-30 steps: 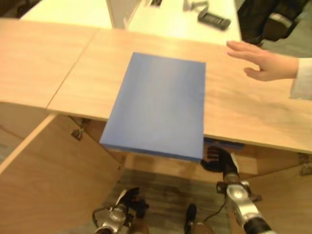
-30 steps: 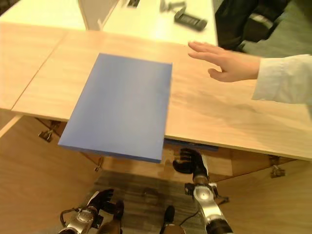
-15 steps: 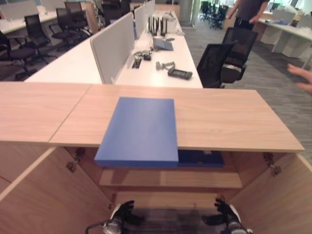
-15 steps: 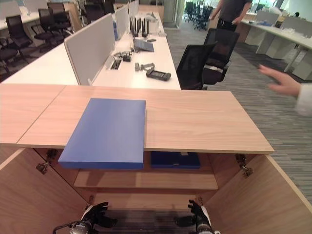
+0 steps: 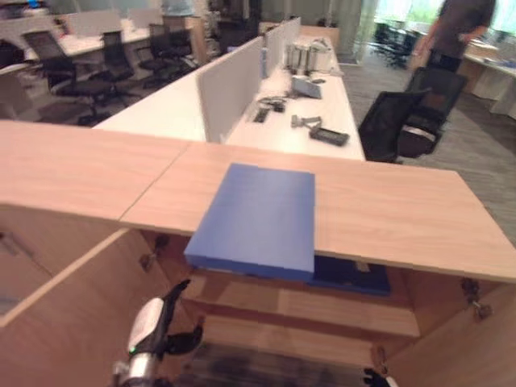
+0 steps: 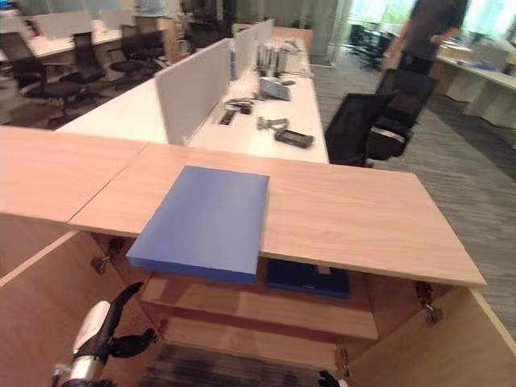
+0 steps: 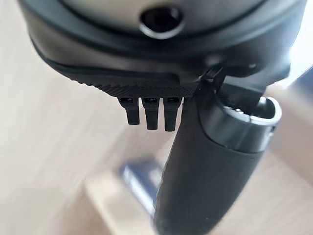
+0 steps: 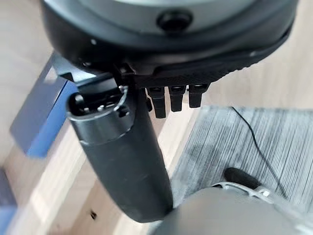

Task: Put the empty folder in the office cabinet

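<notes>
Left eye view: blue folder [image 5: 258, 219] lies centre frame on the cabinet top [image 5: 387, 211], near edge overhanging the open cabinet. A second blue folder [image 5: 351, 276] sits on the shelf [image 5: 322, 305] below. Left hand [image 5: 165, 326], lower left, fingers relaxed, empty.

Right wrist view: right hand [image 8: 122, 147], fingers straight, holds nothing.

A blue folder [image 6: 208, 219] lies flat on the wooden cabinet top [image 6: 355, 218], its near edge overhanging above and ahead of the left hand [image 6: 101, 329], while another blue folder [image 6: 309, 278] rests on the upper shelf [image 6: 258, 305] inside.
</notes>
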Available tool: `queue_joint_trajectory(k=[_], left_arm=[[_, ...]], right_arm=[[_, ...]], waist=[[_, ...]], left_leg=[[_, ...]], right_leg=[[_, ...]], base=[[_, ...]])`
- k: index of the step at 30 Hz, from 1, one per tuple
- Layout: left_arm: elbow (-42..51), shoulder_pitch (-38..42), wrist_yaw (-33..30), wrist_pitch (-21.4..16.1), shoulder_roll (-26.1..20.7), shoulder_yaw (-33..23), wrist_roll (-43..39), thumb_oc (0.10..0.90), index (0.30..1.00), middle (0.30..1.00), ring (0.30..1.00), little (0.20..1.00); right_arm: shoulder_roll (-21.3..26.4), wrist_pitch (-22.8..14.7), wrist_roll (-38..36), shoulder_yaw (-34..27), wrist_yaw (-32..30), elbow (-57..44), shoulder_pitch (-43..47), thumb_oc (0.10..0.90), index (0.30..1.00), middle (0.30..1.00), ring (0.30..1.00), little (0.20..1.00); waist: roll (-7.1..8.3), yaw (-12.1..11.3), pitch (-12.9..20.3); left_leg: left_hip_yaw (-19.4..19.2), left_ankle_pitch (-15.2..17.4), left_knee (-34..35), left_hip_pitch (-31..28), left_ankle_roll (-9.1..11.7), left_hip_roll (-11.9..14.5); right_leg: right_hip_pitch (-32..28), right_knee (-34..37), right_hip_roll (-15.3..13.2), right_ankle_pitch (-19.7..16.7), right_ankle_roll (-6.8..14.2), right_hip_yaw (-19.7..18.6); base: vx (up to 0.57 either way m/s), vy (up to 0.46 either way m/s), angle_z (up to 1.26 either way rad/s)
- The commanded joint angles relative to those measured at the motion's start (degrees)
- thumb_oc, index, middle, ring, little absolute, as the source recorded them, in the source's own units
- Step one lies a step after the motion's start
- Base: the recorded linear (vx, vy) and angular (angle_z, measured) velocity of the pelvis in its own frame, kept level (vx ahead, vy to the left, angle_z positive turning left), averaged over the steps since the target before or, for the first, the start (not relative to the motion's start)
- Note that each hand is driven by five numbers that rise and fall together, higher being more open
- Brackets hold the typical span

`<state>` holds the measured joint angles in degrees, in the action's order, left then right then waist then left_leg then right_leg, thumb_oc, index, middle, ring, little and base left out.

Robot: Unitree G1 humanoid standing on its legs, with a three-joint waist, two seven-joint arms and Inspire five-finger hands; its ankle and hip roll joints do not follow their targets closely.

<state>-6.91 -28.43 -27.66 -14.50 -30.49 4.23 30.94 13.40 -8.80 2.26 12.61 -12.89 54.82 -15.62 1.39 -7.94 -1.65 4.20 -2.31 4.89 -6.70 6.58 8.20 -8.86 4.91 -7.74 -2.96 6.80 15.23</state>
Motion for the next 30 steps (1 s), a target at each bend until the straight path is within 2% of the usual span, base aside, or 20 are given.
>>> queue_joint_trajectory(k=[1,11,18,20,21,24,30], left_arm=[[1.8,6.2,-6.4,-3.8,-2.5,-2.9,4.0,0.8,0.9,0.9,0.9,0.9],[-5.2,9.3,-0.5,-4.3,-0.3,1.6,-1.8,0.8,0.9,0.9,0.9,0.9],[-8.1,10.7,0.4,-4.2,0.1,3.6,-2.7,0.8,0.9,0.9,0.9,0.9],[-8.1,12.7,-1.0,-3.8,-0.6,5.0,-0.7,0.8,0.9,0.9,0.9,0.9],[-8.2,12.9,-1.1,-3.8,-0.5,5.1,-0.6,0.8,0.9,0.9,0.9,0.9],[-5.0,14.0,-5.0,-2.9,-1.5,4.8,4.5,0.8,0.9,0.9,0.9,0.9],[4.7,9.7,-9.9,-2.6,-1.9,-1.1,8.8,0.8,0.9,0.9,0.9,0.9]], right_arm=[[1.8,-3.3,1.6,0.1,-2.3,-0.4,4.5,0.8,0.9,0.9,0.9,0.9],[3.5,-3.0,0.1,0.2,-4.1,-3.2,8.8,0.8,0.9,0.9,0.9,0.9],[3.9,-3.7,-0.6,0.1,-4.9,-4.9,9.4,0.8,0.9,0.9,0.9,0.9],[4.3,-3.9,-1.1,-0.3,-6.0,-4.9,9.9,0.8,0.9,0.9,0.9,0.9],[4.3,-3.9,-1.1,-0.4,-6.0,-4.9,10.1,0.8,0.9,0.9,0.9,0.9],[5.0,-4.0,-0.8,-1.2,-7.2,-4.1,10.1,0.8,0.9,0.9,0.9,0.9],[4.5,-3.8,0.6,-0.7,-7.8,-1.7,8.9,0.8,0.9,0.9,0.9,0.9]], waist=[[0.2,0.1,0.4],[-1.79,-1.1,-0.9],[-3.24,-1.2,-1.7],[-4.47,-1.0,-3.0],[-4.49,-0.9,-3.1],[-5.87,0.3,-3.4],[-6.25,0.8,-2.9]], left_leg=[[3.0,0.0,0.1,1.6,3.0,2.0],[6.3,-3.0,-0.2,4.2,4.5,2.9],[6.8,-4.7,-0.2,5.1,5.7,3.8],[6.9,-6.8,-0.3,7.1,6.6,3.7],[7.1,-6.9,-0.3,7.3,6.6,3.6],[6.1,-7.1,0.1,8.9,7.1,3.3],[4.3,-6.3,0.1,7.3,7.2,4.4]], right_leg=[[1.0,-7.0,-3.1,5.6,4.1,-0.5],[0.6,-7.0,-1.0,7.0,2.3,2.2],[0.0,-5.2,0.3,7.1,1.8,2.7],[0.0,-3.5,0.3,6.6,2.0,3.3],[0.1,-3.4,0.3,6.5,2.0,3.5],[1.0,-1.7,0.0,5.5,2.2,4.3],[0.5,-0.7,0.4,5.1,2.2,2.5]], base=[[-0.02,-0.038,0.13],[-0.04,-0.059,0.15],[-0.04,-0.046,0.06],[-0.14,-0.004,0.03],[-0.16,0.032,0.18],[-0.08,0.024,0.22],[0.01,-0.017,-0.05]])
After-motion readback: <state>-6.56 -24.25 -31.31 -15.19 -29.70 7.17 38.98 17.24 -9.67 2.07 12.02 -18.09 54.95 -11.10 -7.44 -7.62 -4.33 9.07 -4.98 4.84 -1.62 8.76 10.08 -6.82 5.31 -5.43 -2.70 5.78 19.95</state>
